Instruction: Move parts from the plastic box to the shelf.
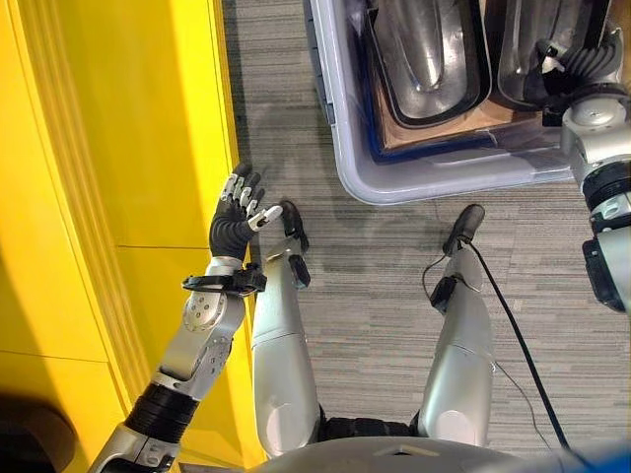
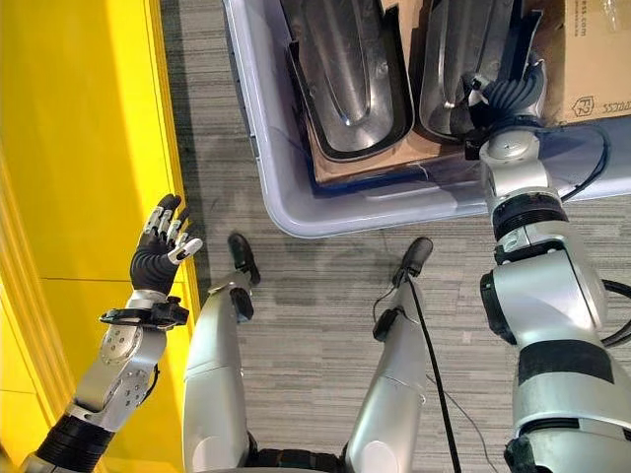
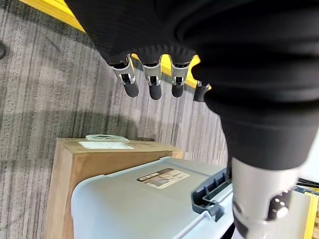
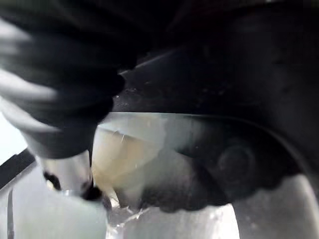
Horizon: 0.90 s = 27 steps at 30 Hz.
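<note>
The left robot hand (image 1: 237, 219) is hovering beside the yellow shelf (image 1: 108, 148), raised over the grey carpeted floor (image 1: 394, 296), with its fingers (image 3: 152, 84) relaxed and spread, grasping nothing. The right robot hand (image 2: 493, 99) is reaching into the plastic box (image 2: 296, 212), which is standing on the floor to the robot's front right. Two glossy metal parts are lying side by side in the box, each seated in a dark tray: one part (image 2: 345, 69) is sitting well clear of the right robot hand, and the other part (image 2: 463, 49) is lying directly under it. The right robot hand is resting at the near end of this second part; its fingers are hidden, so whether they are clenched or released cannot be told. A cardboard carton (image 2: 592, 59) is sitting under the trays.
</note>
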{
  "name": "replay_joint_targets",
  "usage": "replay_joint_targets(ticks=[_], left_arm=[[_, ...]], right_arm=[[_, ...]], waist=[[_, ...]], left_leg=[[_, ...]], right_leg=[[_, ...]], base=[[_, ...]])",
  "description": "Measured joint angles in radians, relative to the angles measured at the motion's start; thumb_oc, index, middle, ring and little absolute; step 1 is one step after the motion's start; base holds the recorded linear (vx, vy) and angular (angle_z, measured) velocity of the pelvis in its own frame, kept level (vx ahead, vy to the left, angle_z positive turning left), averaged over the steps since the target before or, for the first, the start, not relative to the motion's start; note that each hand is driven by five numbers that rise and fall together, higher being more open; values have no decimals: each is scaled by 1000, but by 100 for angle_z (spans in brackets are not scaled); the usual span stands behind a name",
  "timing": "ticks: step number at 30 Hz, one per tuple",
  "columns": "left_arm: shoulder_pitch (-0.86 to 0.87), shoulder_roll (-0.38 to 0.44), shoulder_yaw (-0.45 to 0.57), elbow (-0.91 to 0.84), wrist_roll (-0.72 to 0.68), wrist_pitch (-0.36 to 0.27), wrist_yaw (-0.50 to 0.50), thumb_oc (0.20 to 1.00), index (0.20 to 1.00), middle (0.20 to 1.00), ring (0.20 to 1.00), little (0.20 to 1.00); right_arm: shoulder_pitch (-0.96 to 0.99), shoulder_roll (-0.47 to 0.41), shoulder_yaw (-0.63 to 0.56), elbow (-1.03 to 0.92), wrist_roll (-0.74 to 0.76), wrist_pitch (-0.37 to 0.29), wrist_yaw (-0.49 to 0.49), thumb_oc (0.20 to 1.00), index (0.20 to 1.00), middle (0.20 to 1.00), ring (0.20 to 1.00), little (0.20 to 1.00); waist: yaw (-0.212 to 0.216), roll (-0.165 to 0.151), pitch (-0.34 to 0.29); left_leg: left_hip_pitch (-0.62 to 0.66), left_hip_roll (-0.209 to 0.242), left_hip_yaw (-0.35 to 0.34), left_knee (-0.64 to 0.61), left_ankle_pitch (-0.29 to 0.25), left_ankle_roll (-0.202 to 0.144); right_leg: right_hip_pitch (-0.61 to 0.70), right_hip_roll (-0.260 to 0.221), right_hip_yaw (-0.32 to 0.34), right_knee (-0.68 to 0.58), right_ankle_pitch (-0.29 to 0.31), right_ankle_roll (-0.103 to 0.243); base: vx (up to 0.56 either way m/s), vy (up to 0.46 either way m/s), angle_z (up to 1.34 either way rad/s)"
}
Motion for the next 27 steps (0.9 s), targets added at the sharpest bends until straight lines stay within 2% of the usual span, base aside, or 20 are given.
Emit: replay_joint_targets(ticks=[9,14,20,27], left_arm=[[-8,0,1,3,0,0,21,1000,1000,1000,1000,1000],[-12,-9,0,3,-2,0,23,1000,1000,1000,1000,1000],[-17,-12,1,3,-30,-1,38,1000,1000,1000,1000,1000],[-13,-16,1,4,-31,-2,38,1000,1000,1000,1000,1000]], right_arm=[[-17,-8,-6,18,42,7,2,200,200,200,200,200],[-16,-25,-19,15,90,4,6,200,200,200,200,200],[26,-31,-73,-20,170,-6,3,200,200,200,200,200],[154,-30,-122,-195,264,-18,-19,200,200,200,200,200]], waist=[[5,-7,0],[14,-7,0],[20,-8,0],[12,-19,-1]], left_leg=[[-3,-14,-14,15,-8,6],[-3,-26,-17,25,-15,13],[1,-31,-21,46,-23,18],[25,-33,-24,66,-38,28]], right_leg=[[3,-3,9,-11,13,-5],[7,-7,18,-27,26,-21],[19,-10,26,-26,37,-12],[45,-10,41,-27,39,-11]], base=[[-5,19,0],[-6,14,0],[0,0,0],[-6,3,-2]])
